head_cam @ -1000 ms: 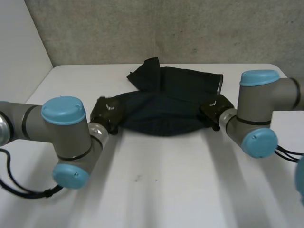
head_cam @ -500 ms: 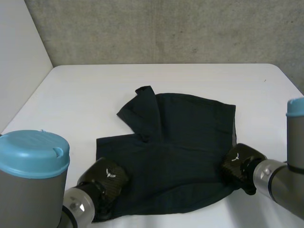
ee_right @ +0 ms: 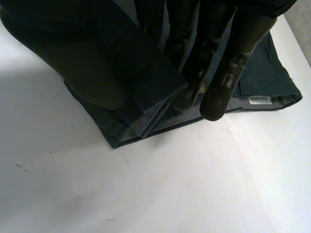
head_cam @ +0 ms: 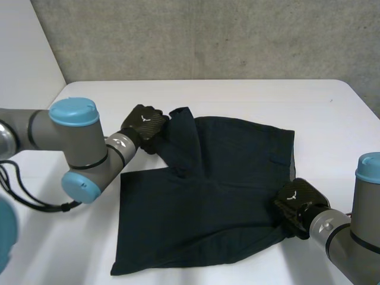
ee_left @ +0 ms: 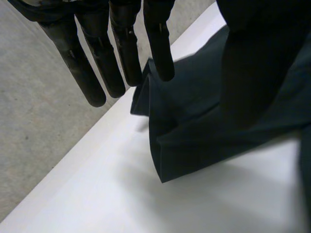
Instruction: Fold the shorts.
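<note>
One white table [head_cam: 237, 101] | grey concrete wall [head_cam: 208, 35] behind | shorts [head_cam: 219, 196] lying on table

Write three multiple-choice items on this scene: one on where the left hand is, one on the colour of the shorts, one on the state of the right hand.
1. Where is the left hand?
A. By the folded-over flap at the far left of the shorts
B. On the shorts' middle
C. At the shorts' near right corner

2. What colour are the shorts?
A. White
B. Red
C. Dark navy, almost black

3. How is the right hand?
A. Open, lying flat
B. Shut on the shorts' edge
C. Curled, holding nothing

Answers:
1 A: the head view puts the hand at that flap, and the left wrist view has its straight fingers at the flap's edge.
2 C: the cloth is dark in all three views.
3 B: the right wrist view shows layered cloth pinched between the thumb and the fingers.
</note>
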Robot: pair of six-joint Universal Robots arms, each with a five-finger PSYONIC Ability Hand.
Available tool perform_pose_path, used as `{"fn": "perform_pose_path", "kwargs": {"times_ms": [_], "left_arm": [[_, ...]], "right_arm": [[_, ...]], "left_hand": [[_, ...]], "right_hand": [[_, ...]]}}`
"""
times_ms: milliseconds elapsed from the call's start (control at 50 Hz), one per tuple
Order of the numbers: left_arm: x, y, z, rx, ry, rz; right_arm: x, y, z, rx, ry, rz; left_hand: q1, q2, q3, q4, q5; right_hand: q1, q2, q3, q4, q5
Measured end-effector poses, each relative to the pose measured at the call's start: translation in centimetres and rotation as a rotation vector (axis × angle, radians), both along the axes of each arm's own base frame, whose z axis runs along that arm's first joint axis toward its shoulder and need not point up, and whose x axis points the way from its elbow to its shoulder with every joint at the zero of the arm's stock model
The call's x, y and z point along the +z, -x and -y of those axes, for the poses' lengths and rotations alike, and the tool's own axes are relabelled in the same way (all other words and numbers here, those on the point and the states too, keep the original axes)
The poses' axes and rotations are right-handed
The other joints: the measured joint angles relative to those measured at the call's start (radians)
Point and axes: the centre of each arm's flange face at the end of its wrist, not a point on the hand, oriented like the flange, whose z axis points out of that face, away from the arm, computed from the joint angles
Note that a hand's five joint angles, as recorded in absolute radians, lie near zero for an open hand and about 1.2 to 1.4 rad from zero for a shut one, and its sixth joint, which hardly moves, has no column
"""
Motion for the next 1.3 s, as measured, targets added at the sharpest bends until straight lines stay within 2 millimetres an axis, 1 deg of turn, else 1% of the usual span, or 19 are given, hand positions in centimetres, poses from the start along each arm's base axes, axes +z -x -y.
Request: {"fn": "perform_pose_path", "kwargs": {"times_ms": [80, 240, 320, 340, 360, 400, 600, 780, 920, 940, 980, 1000, 1040, 1080, 1100, 1140, 1220, 1260, 1300], "left_arm": [[-1.9, 0.3, 2.0, -0.006, 0.001, -0.006], [-4.1, 0.8, 3.5, 0.003, -0.002, 0.000], [-4.4, 0.8, 3.6, 0.010, -0.003, 0.004], [-4.4, 0.8, 3.6, 0.012, -0.003, 0.005], [-4.4, 0.8, 3.6, 0.018, -0.002, 0.007], [-4.4, 0.8, 3.6, 0.021, -0.002, 0.008], [-2.6, -1.7, 1.4, 0.193, -0.021, 0.083], [-2.9, -4.0, -0.9, 0.316, -0.076, 0.153], [-3.0, -4.3, -1.6, 0.340, -0.090, 0.167], [-2.7, -4.1, -1.8, 0.339, -0.088, 0.166], [-2.4, -4.0, -1.9, 0.338, -0.085, 0.165], [-2.0, -4.0, -2.0, 0.341, -0.080, 0.162], [-1.4, -4.1, -2.2, 0.346, -0.074, 0.158], [-0.2, -4.4, -2.7, 0.355, -0.064, 0.145], [0.3, -4.5, -2.9, 0.358, -0.061, 0.138], [1.0, -4.7, -3.3, 0.363, -0.058, 0.125], [3.6, -5.6, -5.5, 0.376, -0.062, 0.055], [4.7, -6.1, -6.9, 0.380, -0.074, 0.012], [5.8, -6.4, -9.4, 0.365, -0.108, -0.036]], "right_arm": [[-0.1, 0.0, 0.1, -0.006, 0.007, 0.011], [-0.3, 0.0, 0.0, -0.013, 0.001, 0.017], [-0.4, 0.1, 0.0, -0.015, 0.002, 0.019], [-0.4, 0.1, 0.0, -0.015, 0.003, 0.019], [-0.4, 0.1, 0.0, -0.015, 0.003, 0.020], [-0.4, 0.1, 0.0, -0.015, 0.005, 0.020], [-0.4, 0.0, 0.0, -0.015, 0.009, 0.021], [-0.5, 0.0, -0.1, -0.013, 0.007, 0.020], [-0.6, 0.1, -0.2, -0.014, 0.001, 0.019], [-0.6, 0.1, -0.2, -0.016, 0.000, 0.020], [-0.6, 0.1, -0.2, -0.018, -0.002, 0.023], [-0.6, 0.1, -0.2, -0.021, -0.003, 0.026], [-0.5, 0.1, -0.2, -0.024, -0.004, 0.030], [-0.5, 0.1, -0.2, -0.028, -0.005, 0.038], [-0.5, 0.1, -0.2, -0.030, -0.005, 0.041], [-0.4, 0.1, -0.2, -0.033, -0.004, 0.047], [-0.2, 0.1, -0.1, -0.044, -0.002, 0.072], [-0.1, 0.0, -0.1, -0.047, -0.003, 0.083], [-0.1, -0.1, -0.2, -0.046, -0.006, 0.098]], "left_hand": [[0.002, 0.005, 0.003, 0.002, 0.003], [0.094, 0.094, 0.094, 0.090, 0.089], [0.526, 0.499, 0.496, 0.492, 0.488], [0.526, 0.499, 0.496, 0.492, 0.488], [0.544, 0.591, 0.586, 0.585, 0.543], [0.544, 0.591, 0.586, 0.585, 0.543], [0.544, 0.602, 0.594, 0.601, 0.543], [0.544, 0.602, 0.595, 0.600, 0.543], [0.537, 0.566, 0.566, 0.566, 0.539], [0.403, 0.404, 0.412, 0.405, 0.426], [0.324, 0.351, 0.354, 0.346, 0.361], [0.136, 0.163, 0.185, 0.173, 0.185], [-0.048, -0.007, 0.009, -0.006, 0.003], [-0.048, -0.007, 0.009, -0.006, 0.003], [-0.145, -0.137, -0.128, -0.150, -0.144], [-0.145, -0.150, -0.143, -0.166, -0.163], [-0.145, -0.152, -0.146, -0.169, -0.167], [-0.145, -0.152, -0.146, -0.169, -0.167], [-0.145, -0.150, -0.145, -0.165, -0.163]], "right_hand": [[0.000, 0.000, 0.000, 0.000, 0.000], [0.000, 0.000, 0.000, 0.000, 0.000], [0.000, 0.000, 0.000, 0.000, 0.000], [0.000, 0.000, 0.000, 0.000, 0.000], [0.000, 0.000, 0.000, 0.000, 0.000], [0.000, 0.000, 0.000, 0.000, 0.000], [0.000, 0.000, 0.000, 0.000, 0.000], [0.000, 0.000, 0.000, 0.000, 0.000], [0.000, 0.000, 0.000, 0.000, 0.000], [0.000, 0.000, 0.000, 0.000, 0.000], [0.000, 0.000, 0.000, 0.000, 0.000], [0.000, 0.000, 0.000, 0.000, 0.000], [0.000, 0.000, 0.000, 0.000, 0.000], [0.000, 0.000, 0.000, 0.000, 0.000], [0.000, 0.000, 0.000, 0.000, 0.000], [0.000, 0.000, 0.000, 0.000, 0.000], [0.000, 0.000, 0.000, 0.000, 0.000], [0.000, 0.000, 0.000, 0.000, 0.000], [0.000, 0.000, 0.000, 0.000, 0.000]]}}
